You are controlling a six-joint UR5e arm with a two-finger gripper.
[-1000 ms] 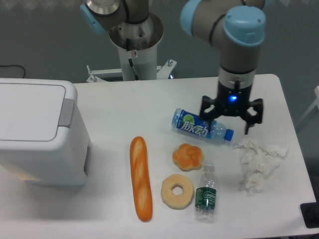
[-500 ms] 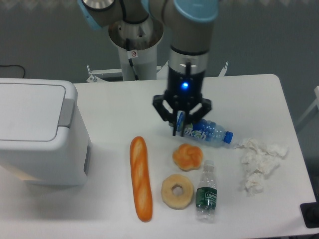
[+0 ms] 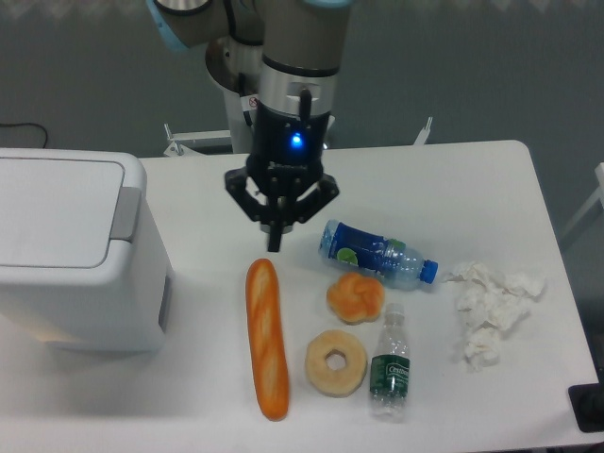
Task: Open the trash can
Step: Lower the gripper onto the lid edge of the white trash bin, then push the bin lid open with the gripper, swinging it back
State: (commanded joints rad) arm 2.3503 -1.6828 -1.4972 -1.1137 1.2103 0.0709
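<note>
The trash can point(image 3: 75, 283) is a large white boxy bin at the table's left edge. Its flat lid point(image 3: 57, 212) lies down, and a grey push bar point(image 3: 126, 212) runs along the lid's right side. My gripper point(image 3: 275, 238) hangs over the table to the right of the bin, just above the top end of a baguette. Its fingers point down and meet in a single tip, shut, with nothing held. A clear gap separates the gripper from the bin.
A baguette point(image 3: 267, 338) lies lengthwise below the gripper. To the right are a blue-labelled bottle point(image 3: 377, 253), a bun point(image 3: 356, 296), a donut point(image 3: 336, 362), a small green-labelled bottle point(image 3: 390, 374) and crumpled tissue point(image 3: 491, 307). The arm's base point(image 3: 255, 85) stands behind the table.
The arm has swept left across the table, from over the blue bottle's right end to above the baguette. The fingers have gone from spread wide to shut.
</note>
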